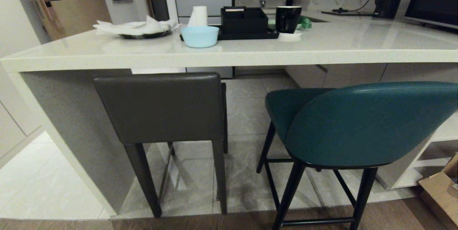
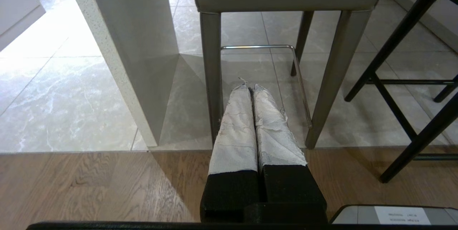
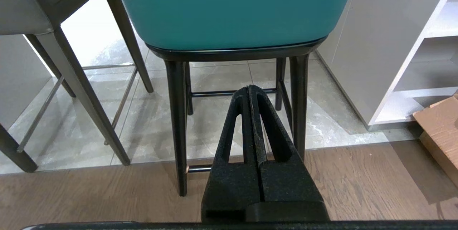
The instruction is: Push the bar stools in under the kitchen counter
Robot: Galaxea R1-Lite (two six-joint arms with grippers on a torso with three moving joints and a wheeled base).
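Both stools looked rigid, top-heavy: grey stool (image 1: 161, 108) and teal stool (image 1: 357, 122) stood short of the counter (image 1: 229, 56) edge, best pushed at the backrests; left gripper (image 2: 250, 88) and right gripper (image 3: 251, 90) closed, empty.

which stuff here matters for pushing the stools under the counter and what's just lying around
Part of the job:
- dark grey bar stool
- teal bar stool
- kitchen counter
- left gripper, shut, low behind the grey stool
- right gripper, shut, low behind the teal stool

Just lying about:
- light blue bowl
- black mug
- black organiser tray
- plate of tissues
- cardboard box
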